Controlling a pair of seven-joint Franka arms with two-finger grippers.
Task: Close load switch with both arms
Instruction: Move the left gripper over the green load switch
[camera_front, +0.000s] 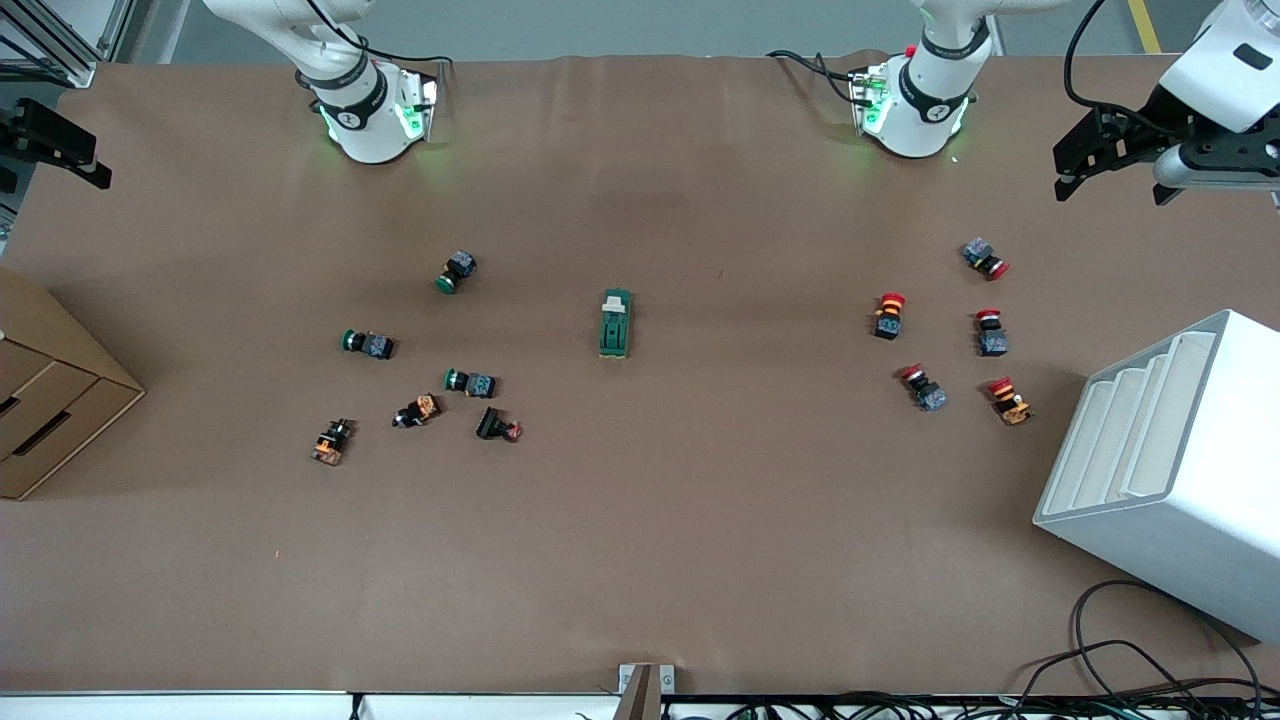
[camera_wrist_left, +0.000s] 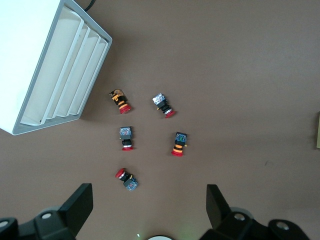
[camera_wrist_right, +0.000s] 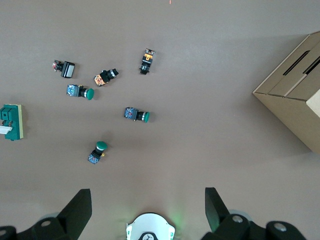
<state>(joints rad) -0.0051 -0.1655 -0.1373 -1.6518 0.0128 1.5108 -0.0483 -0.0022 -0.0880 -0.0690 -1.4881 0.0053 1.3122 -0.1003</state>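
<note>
Bare table (camera_front: 640, 520) around load switch (camera_front: 615, 324)

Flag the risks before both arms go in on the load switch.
1. The load switch lies loose on the table mid-way between the arms; pressing its cream lever could slide or tip it unless one gripper braces it.
2. Both grippers, left and right, are open and up high; converging on one small part risks a finger clash.
3. Green push-buttons lie along the right arm's path.

The left gripper (camera_wrist_left: 150, 210) hangs with fingers (camera_wrist_left: 80, 202) spread wide over the brown table (camera_wrist_left: 240, 75). Five red-capped push-buttons (camera_wrist_left: 127, 137) lie grouped beside a white slotted rack (camera_wrist_left: 30, 65).
</note>
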